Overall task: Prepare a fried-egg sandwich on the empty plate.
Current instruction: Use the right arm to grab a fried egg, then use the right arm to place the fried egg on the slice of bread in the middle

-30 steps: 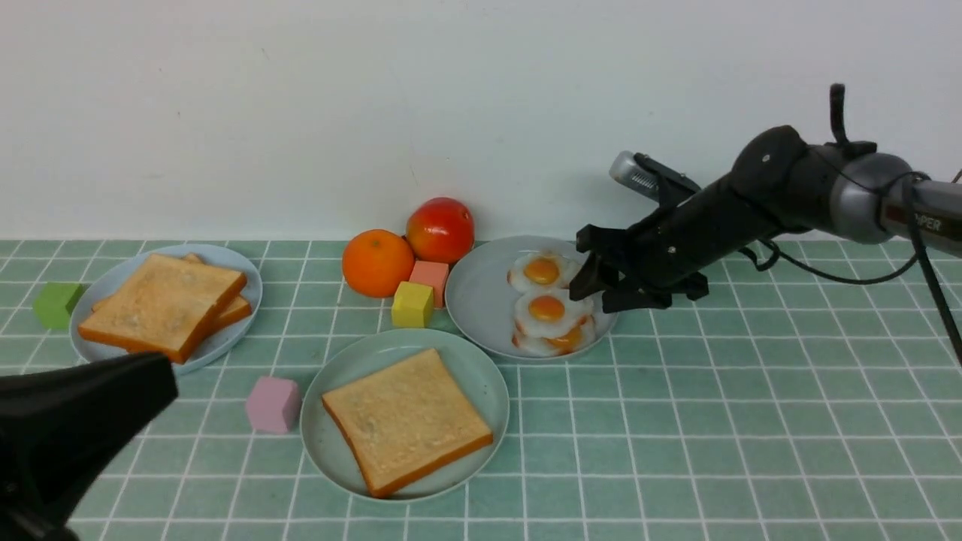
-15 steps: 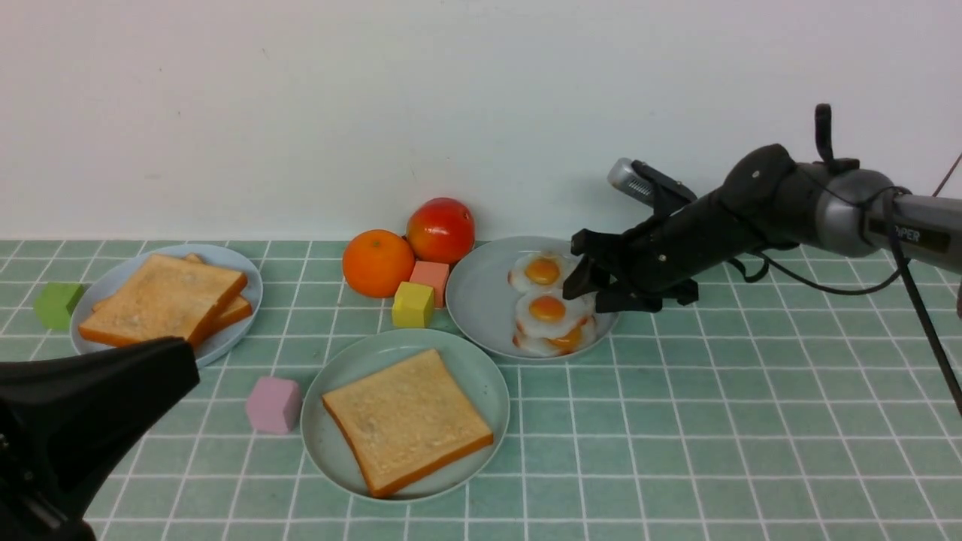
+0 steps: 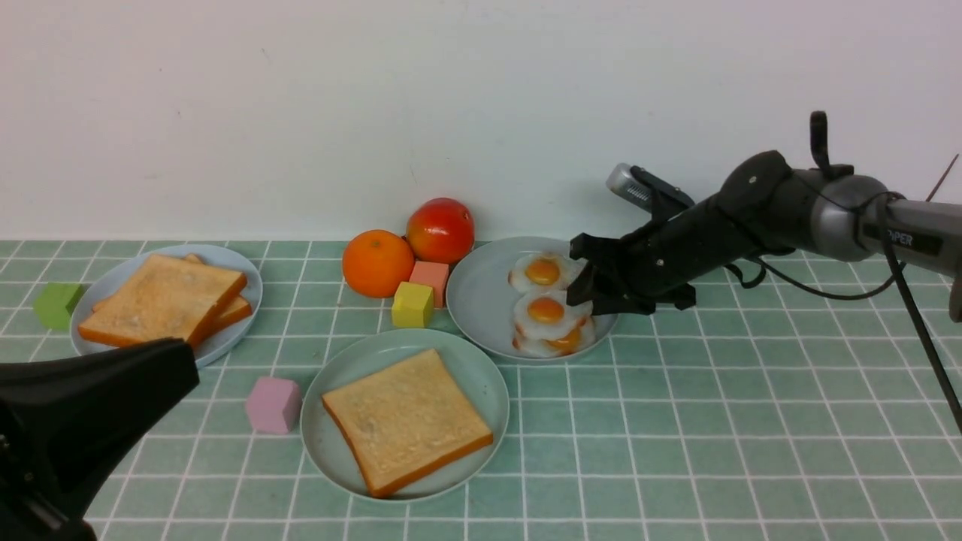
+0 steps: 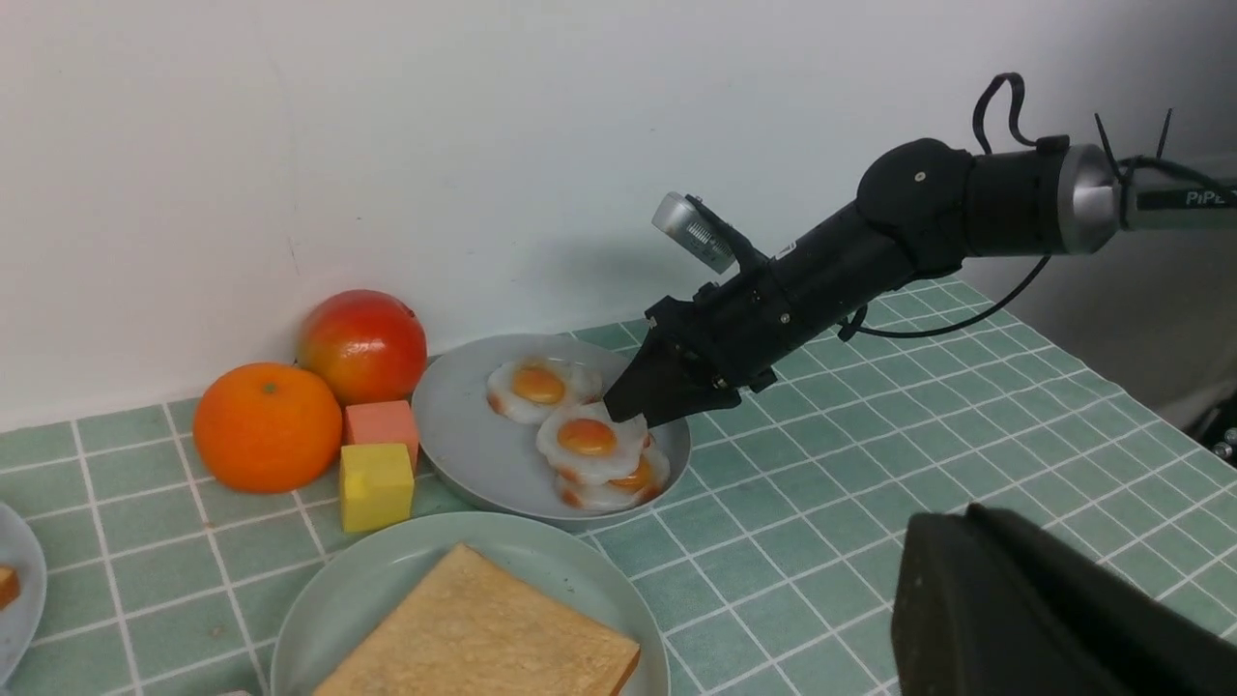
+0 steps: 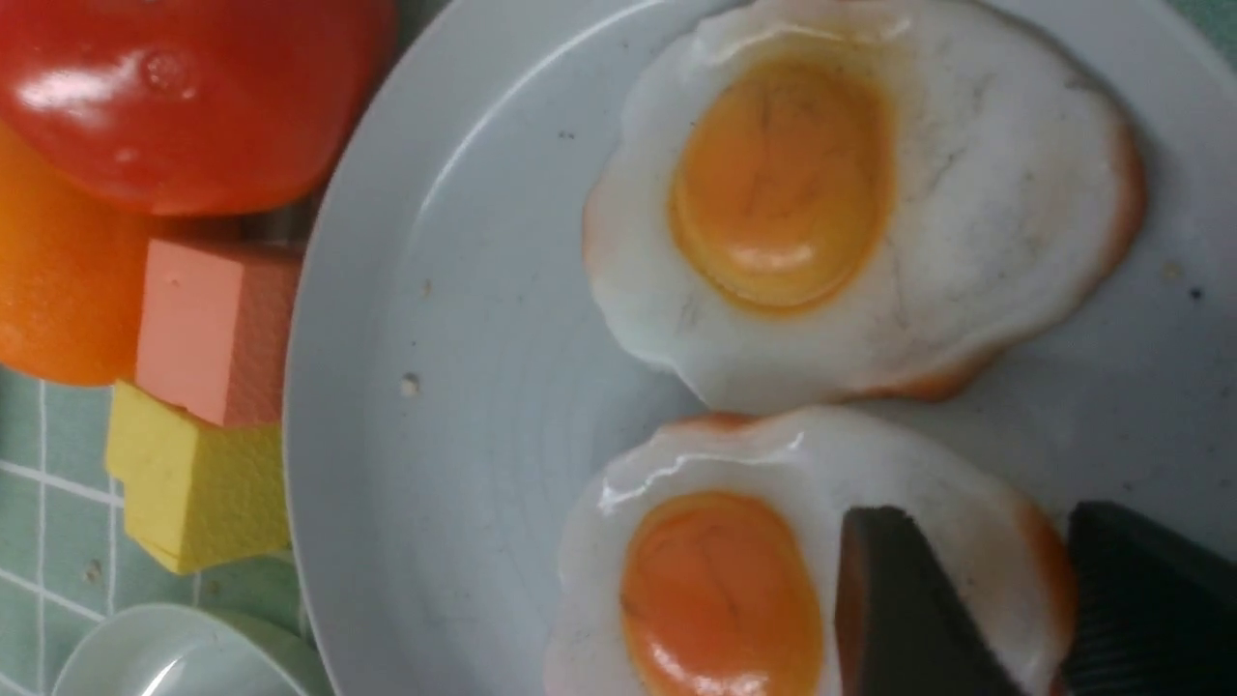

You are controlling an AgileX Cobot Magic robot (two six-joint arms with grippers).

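Note:
The pale mint-green plate (image 3: 472, 376) at the front centre holds one toast slice (image 3: 406, 421). A grey-blue plate (image 3: 477, 300) behind it holds three fried eggs. My right gripper (image 3: 586, 289) is low over that plate and open. In the right wrist view (image 5: 981, 522) one finger lies over the white of the middle egg (image 5: 715, 590) and the other just outside its browned edge. My left gripper (image 3: 169, 368) hovers at the front left, shut and empty, and shows as one dark wedge in the left wrist view (image 4: 942, 527).
A grey-blue plate (image 3: 240, 278) at the far left holds two stacked toast slices (image 3: 161, 304). An orange (image 3: 378, 263), a red fruit (image 3: 440, 229), a salmon cube (image 3: 430, 276) and a yellow cube (image 3: 412, 304) crowd the egg plate's left side. A pink cube (image 3: 273, 404) and a green cube (image 3: 55, 303) lie further left.
My right gripper has dropped and moved in over the middle egg's edge, its jaws a little narrower. My left gripper rose slightly a second ago, then stayed still.

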